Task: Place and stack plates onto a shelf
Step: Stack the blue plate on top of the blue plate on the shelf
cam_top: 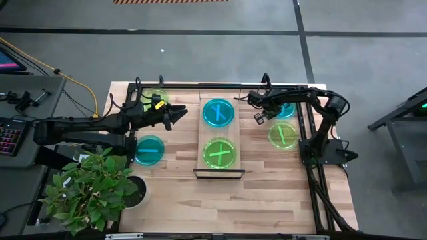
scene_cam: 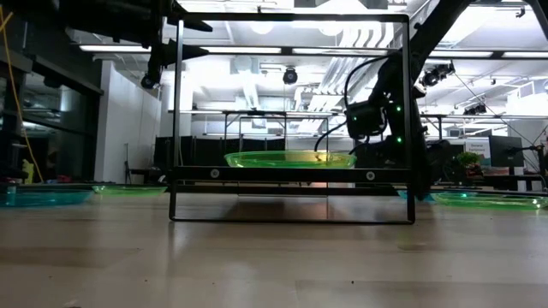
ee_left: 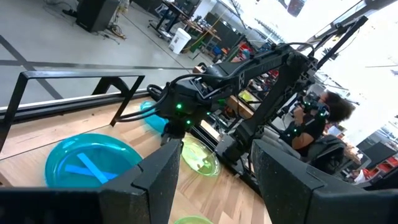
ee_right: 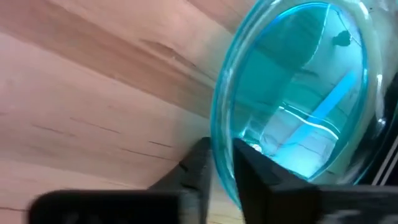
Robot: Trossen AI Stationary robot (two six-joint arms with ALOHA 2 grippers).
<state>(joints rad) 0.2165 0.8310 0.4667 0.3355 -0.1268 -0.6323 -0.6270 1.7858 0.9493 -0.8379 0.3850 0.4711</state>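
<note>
The shelf [cam_top: 203, 137] is a light-wood board in a black frame at the table's middle. It carries a blue plate [cam_top: 218, 113] toward the far end and a green plate [cam_top: 220, 153] toward the near end, each showing crossed stripes. The green plate [scene_cam: 291, 159] also shows in the low view. My right gripper [cam_top: 259, 115] is right of the shelf, shut on another blue plate [cam_top: 287, 110]. A green plate [cam_top: 283, 136] lies nearer on the table. My left gripper [cam_top: 181, 115] hovers open, left of the shelf. Beside the left arm lie a green plate [cam_top: 155, 98] and a blue plate [cam_top: 149, 150]. My right gripper [ee_right: 221, 149] pinches the blue plate's rim [ee_right: 219, 134], with one finger on the outer side of the rim and the other inside the plate. The plate [ee_right: 298, 93] looks tilted against the tabletop. I cannot tell whether its far edge rests on the wood.
A potted plant [cam_top: 93, 190] stands at the table's near left corner. The shelf's black frame [scene_cam: 291, 21] rises high above the board. Bare wood [cam_top: 233, 207] spreads along the near side of the table. A person [ee_left: 323, 115] sits in the room beyond.
</note>
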